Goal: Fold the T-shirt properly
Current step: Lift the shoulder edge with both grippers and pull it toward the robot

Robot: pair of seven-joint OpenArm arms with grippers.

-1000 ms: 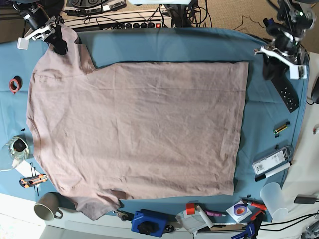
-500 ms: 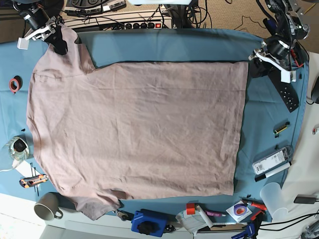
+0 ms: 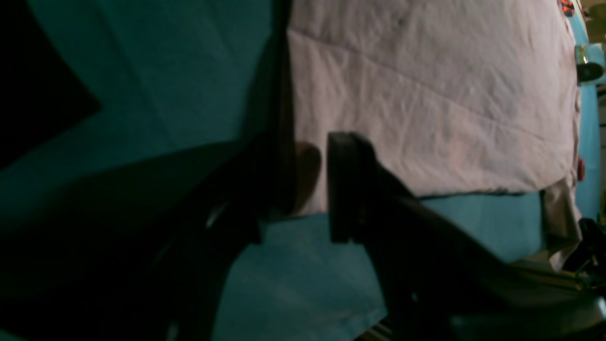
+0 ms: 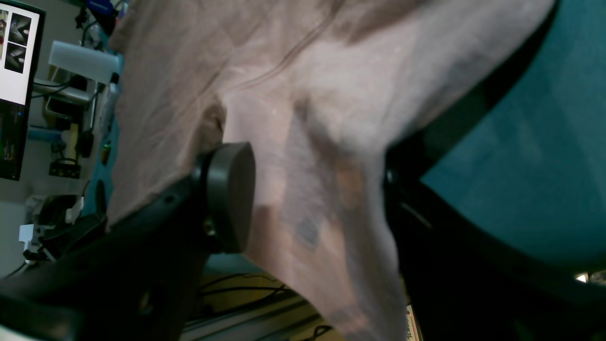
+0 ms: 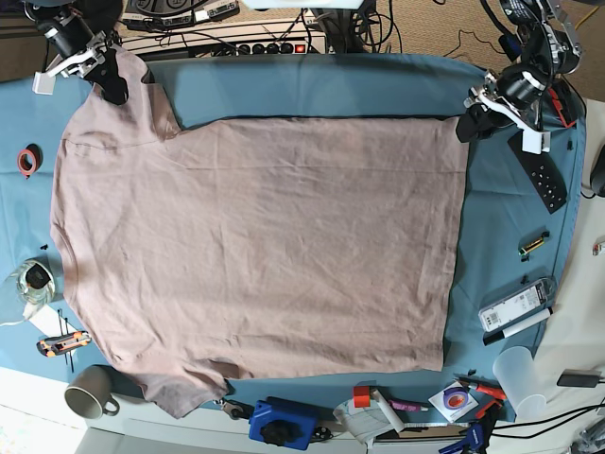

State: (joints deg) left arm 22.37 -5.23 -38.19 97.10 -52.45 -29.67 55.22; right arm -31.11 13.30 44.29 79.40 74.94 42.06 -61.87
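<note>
The pink-beige T-shirt (image 5: 255,246) lies spread flat on the blue-teal table cloth (image 5: 321,85), neck side at the left and hem at the right. My right gripper (image 5: 112,87) is at the far left sleeve; in the right wrist view the sleeve (image 4: 307,118) passes between its widely spread jaws, so my right gripper (image 4: 312,203) is open around the sleeve. My left gripper (image 5: 468,123) is at the far right hem corner. In the left wrist view the corner (image 3: 310,166) sits in the gap of my open left gripper (image 3: 303,189).
A black remote (image 5: 544,175) lies right of the left gripper. A mug (image 5: 87,395), a box cutter (image 5: 64,343), a blue device (image 5: 282,423) and a plastic cup (image 5: 520,378) line the near edge. A red tape roll (image 5: 28,159) sits at the left, a power strip (image 5: 255,45) behind the table.
The left arm has moved leftward from beside the remote to the shirt's far hem corner. The right arm and the shirt have not moved.
</note>
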